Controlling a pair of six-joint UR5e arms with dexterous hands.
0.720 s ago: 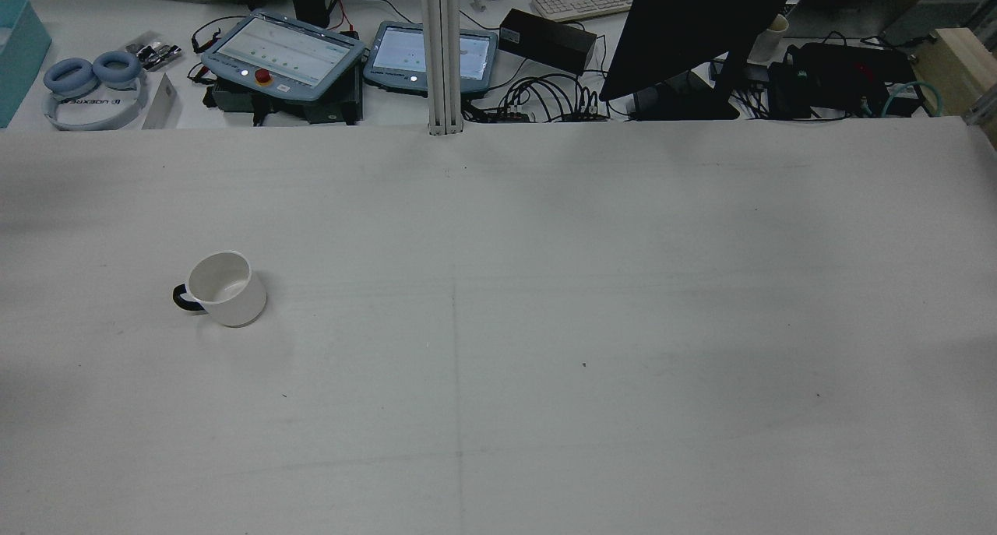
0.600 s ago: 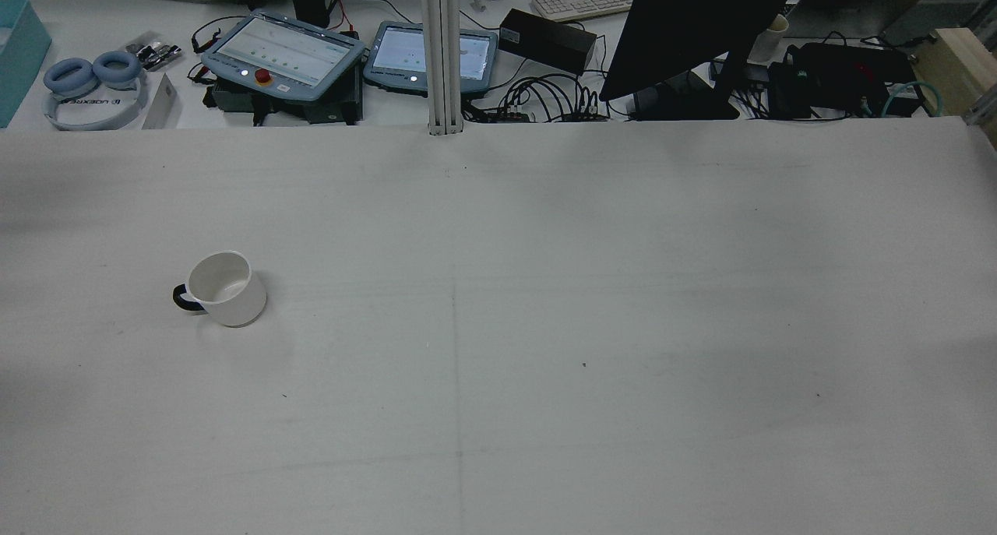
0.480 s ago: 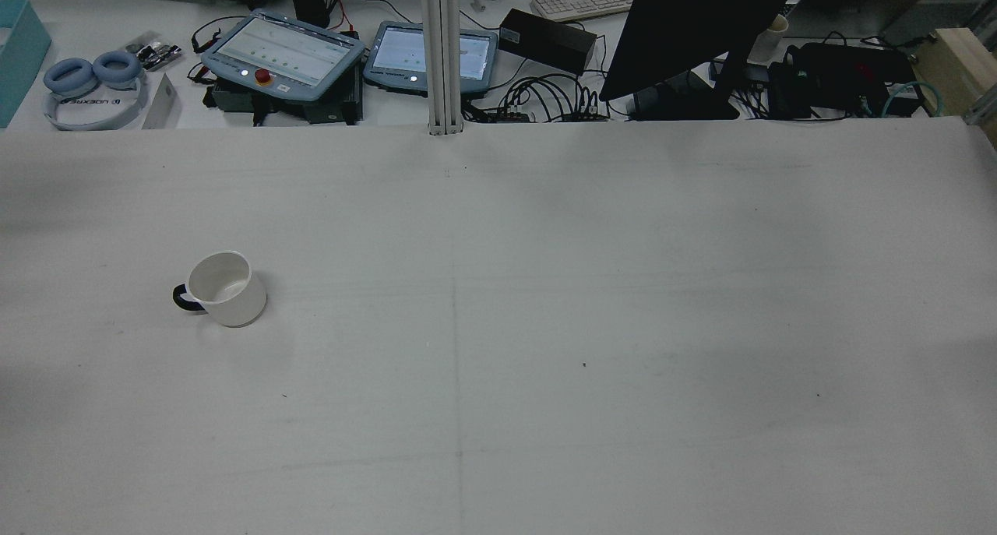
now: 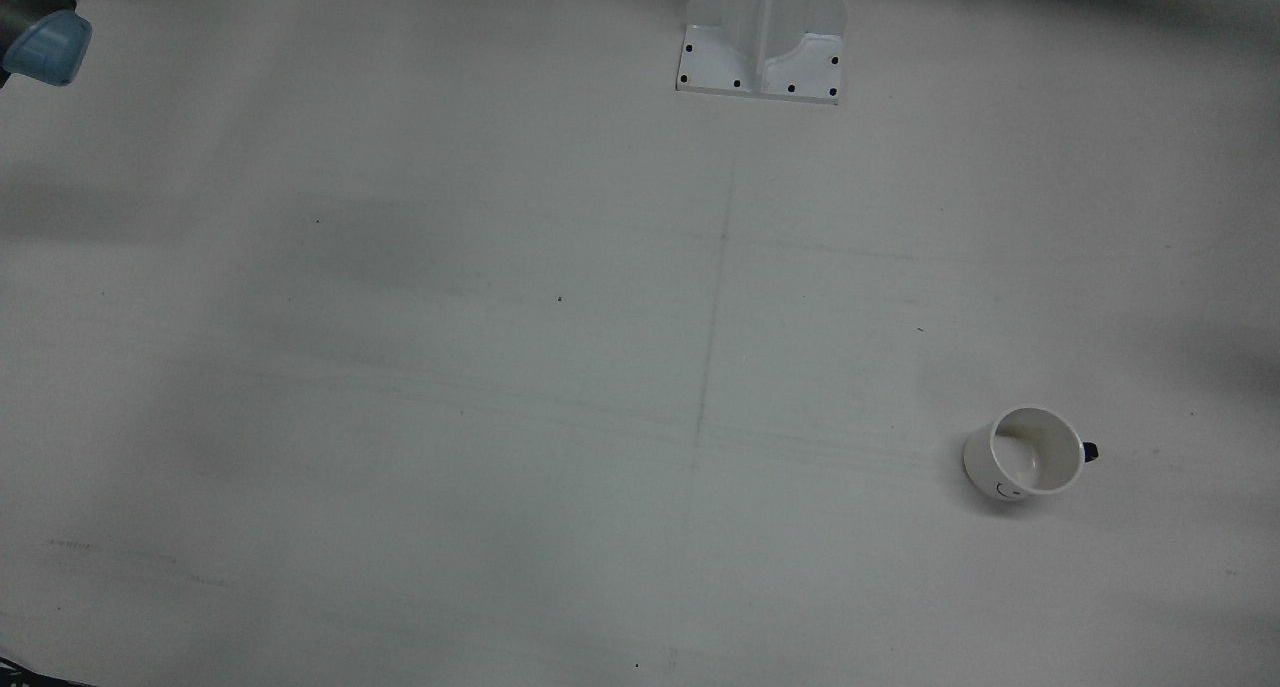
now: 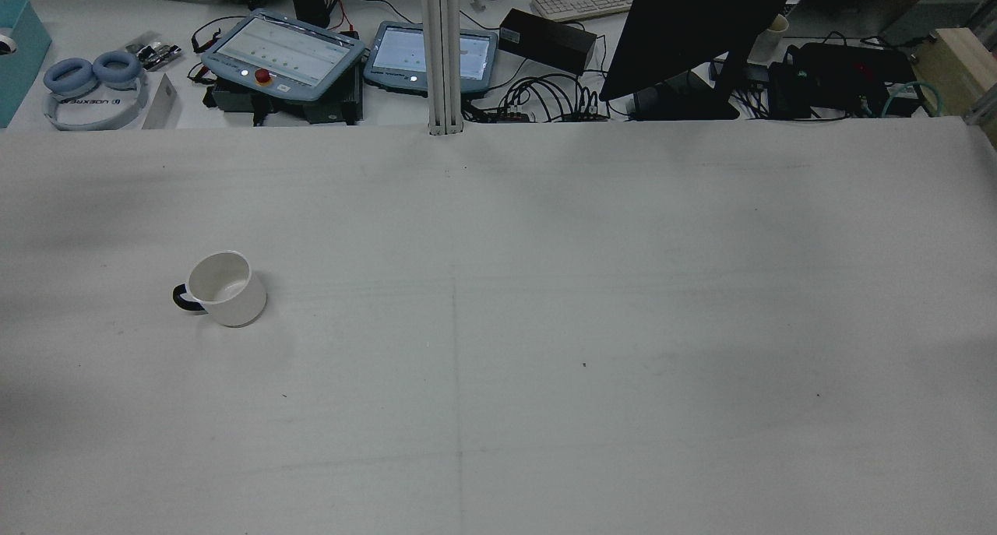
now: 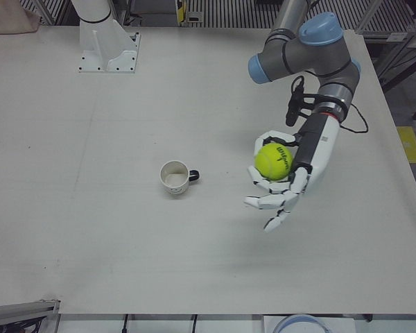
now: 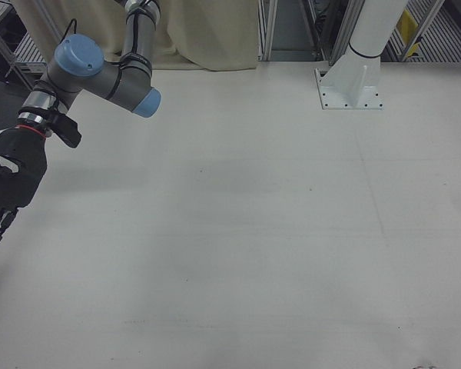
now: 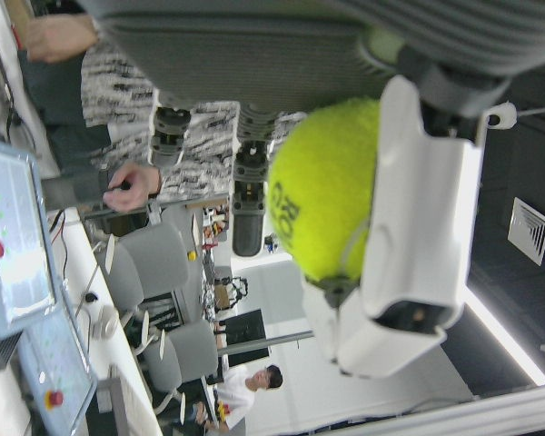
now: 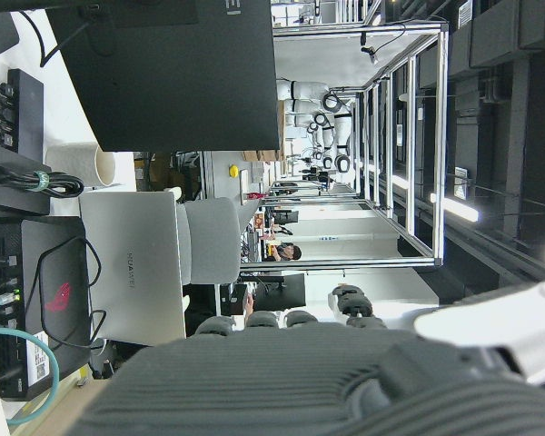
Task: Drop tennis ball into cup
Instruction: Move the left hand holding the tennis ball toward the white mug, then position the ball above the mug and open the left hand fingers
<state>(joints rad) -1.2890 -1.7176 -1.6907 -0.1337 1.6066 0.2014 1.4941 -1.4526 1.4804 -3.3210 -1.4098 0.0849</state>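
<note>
I see the yellow-green tennis ball (image 6: 274,161) cupped in my left hand (image 6: 291,177) above the tabletop (image 6: 125,229). The white cup (image 6: 174,177), dark-handled, stands upright and empty mid-table, well apart.

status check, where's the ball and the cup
Left hand shut on tennis ball, held off to the cup's handle side. Right hand idle at table edge. Cup upright, path clear.
</note>
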